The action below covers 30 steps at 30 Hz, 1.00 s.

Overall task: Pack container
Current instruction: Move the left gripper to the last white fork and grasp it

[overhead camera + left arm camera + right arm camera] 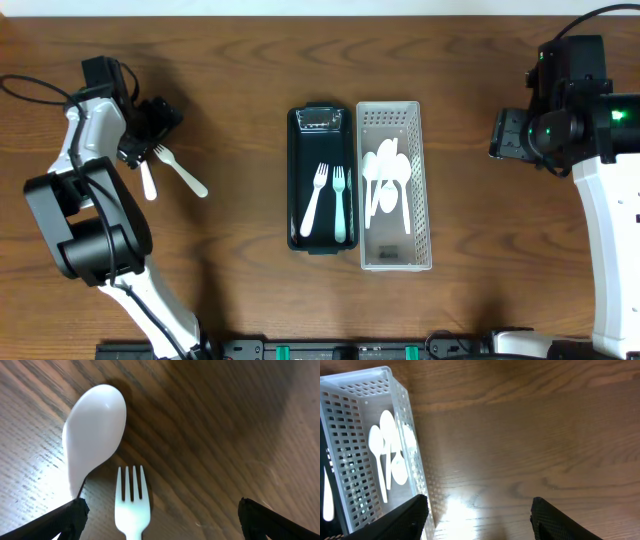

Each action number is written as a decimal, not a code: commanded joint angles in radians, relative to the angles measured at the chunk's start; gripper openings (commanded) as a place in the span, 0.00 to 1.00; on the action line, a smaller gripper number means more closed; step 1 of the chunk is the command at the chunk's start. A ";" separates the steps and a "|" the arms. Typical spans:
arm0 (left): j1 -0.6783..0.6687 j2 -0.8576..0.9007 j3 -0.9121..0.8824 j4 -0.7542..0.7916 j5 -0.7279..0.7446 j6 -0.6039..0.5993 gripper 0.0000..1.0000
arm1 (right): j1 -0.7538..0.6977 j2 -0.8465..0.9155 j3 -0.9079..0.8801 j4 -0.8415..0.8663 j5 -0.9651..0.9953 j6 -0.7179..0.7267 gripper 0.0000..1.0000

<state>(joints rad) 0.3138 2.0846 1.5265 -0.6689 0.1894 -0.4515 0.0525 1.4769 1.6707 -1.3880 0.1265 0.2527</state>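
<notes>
Two forks (341,205) were seen lying in the black tray (296,180), with the white basket (427,180) of spoons (386,170) at its three o'clock. At nine o'clock on the bench (240,80), a loose fork (132,505) was framed by the wide-open, empty left hand (161,517), a loose spoon (95,420) beside it. The right hand (477,515) was likewise spread and empty.

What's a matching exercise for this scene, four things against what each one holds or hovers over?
Things:
1 black tray
2 white basket
3 left gripper
4 right gripper

Matches:
A spoons inside
B two forks inside
C open above a loose spoon and loose fork
D open above the table beside the basket

Pairs: 1-B, 2-A, 3-C, 4-D
</notes>
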 commanded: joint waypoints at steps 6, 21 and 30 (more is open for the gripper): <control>-0.001 0.068 0.021 0.025 0.009 0.009 0.98 | -0.006 0.001 -0.005 0.000 -0.003 0.024 0.70; -0.018 0.093 0.021 -0.002 -0.008 0.013 0.98 | -0.006 0.001 -0.005 0.000 -0.003 0.024 0.70; -0.034 0.093 0.021 -0.105 -0.101 -0.006 0.98 | -0.006 0.001 -0.005 0.000 -0.003 0.023 0.70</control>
<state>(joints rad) 0.2768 2.1418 1.5391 -0.7551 0.1291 -0.4454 0.0525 1.4769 1.6707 -1.3876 0.1265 0.2600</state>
